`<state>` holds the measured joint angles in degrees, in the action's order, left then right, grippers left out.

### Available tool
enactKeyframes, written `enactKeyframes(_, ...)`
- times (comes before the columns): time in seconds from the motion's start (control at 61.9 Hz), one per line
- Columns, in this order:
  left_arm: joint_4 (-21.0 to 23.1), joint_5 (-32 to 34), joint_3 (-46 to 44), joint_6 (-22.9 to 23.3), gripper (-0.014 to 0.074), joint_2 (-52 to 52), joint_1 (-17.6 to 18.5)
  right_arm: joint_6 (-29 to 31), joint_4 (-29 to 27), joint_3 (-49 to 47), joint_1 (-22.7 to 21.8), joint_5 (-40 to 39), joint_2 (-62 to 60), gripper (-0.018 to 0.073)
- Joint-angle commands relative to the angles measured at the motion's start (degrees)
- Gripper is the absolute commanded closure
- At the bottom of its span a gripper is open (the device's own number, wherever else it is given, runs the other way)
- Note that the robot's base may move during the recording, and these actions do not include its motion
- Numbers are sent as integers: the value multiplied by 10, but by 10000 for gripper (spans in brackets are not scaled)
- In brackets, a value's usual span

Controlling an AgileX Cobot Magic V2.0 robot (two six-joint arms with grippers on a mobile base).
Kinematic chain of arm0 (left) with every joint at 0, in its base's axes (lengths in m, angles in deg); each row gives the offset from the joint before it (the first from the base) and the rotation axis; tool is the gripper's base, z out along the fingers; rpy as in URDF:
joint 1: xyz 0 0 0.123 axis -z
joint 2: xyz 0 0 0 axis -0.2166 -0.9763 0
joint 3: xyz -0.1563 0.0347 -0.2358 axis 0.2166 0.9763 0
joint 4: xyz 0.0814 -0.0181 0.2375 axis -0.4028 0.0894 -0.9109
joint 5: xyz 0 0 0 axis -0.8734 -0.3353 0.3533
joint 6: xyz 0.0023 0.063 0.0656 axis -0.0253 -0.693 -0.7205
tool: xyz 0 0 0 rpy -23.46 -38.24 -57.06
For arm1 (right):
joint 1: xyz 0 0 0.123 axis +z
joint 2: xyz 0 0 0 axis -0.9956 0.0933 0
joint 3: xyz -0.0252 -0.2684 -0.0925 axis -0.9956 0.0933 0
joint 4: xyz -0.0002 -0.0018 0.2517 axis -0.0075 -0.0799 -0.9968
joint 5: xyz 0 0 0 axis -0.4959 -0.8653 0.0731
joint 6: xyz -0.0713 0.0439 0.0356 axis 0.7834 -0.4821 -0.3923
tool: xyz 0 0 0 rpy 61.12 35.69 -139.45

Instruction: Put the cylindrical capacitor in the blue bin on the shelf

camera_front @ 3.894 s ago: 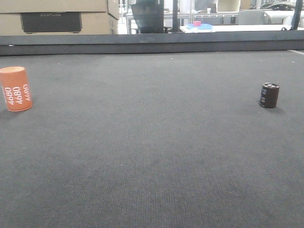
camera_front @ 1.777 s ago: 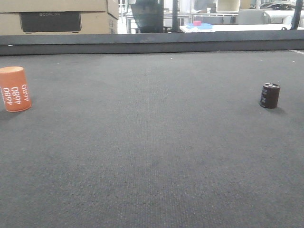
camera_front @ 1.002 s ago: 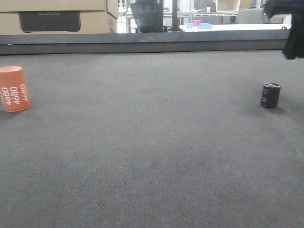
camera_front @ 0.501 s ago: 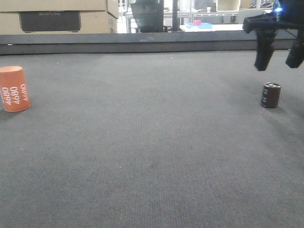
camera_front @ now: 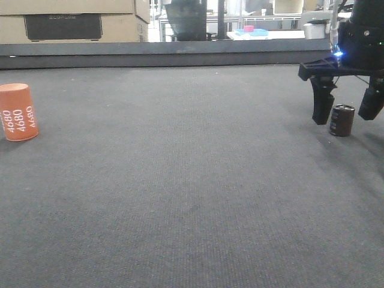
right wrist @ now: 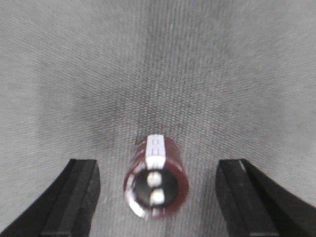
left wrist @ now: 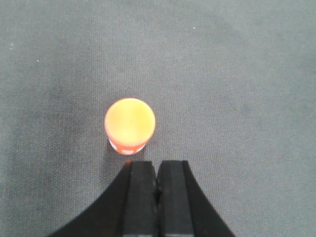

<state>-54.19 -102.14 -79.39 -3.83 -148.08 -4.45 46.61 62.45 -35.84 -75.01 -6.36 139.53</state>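
Dark grey, woven-looking matting covers the counter [camera_front: 180,198], and the cylindrical capacitor [camera_front: 341,120] stands upright on it towards the right side of the front view. My right tool [camera_front: 346,114] is spread wide around it, one black finger on each side. In the right wrist view the capacitor [right wrist: 156,183] sits about midway in the gap of my right tool [right wrist: 158,168], with bare matting showing between it and each finger, so neither finger touches it. Two silvery terminals show on its dark top, and a pale printed strip runs down its brown side. From the front, the finger ends hang about level with the capacitor's body. A small blue light [camera_front: 339,54] glows on the arm above them.

My left tool [left wrist: 157,168] is clenched, its two fingers pressed together with nothing between them. It hangs over the orange cylinder [left wrist: 130,123], which stands upright on the matting just ahead of the fingertips and apart from them. In the front view that orange cylinder [camera_front: 18,112], printed "4680" in white, stands at the far left, well apart from the capacitor. Cardboard boxes [camera_front: 72,21] stand beyond the counter's far edge.
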Motion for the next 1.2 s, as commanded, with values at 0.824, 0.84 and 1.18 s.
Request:
enactKeyframes(0.824, 0, 14, -9, 0, 707, 2, 0, 0, 5, -9, 2, -9, 12, 727)
enactKeyframes(0.84, -1, 15, -9, 0, 707, 2, 2, 0, 5, -10, 2, -9, 12, 727)
enactKeyframes(1.18, -29, 44, -37, 0, 486, -49, 19, 0, 4, -11, 2, 3, 12, 727)
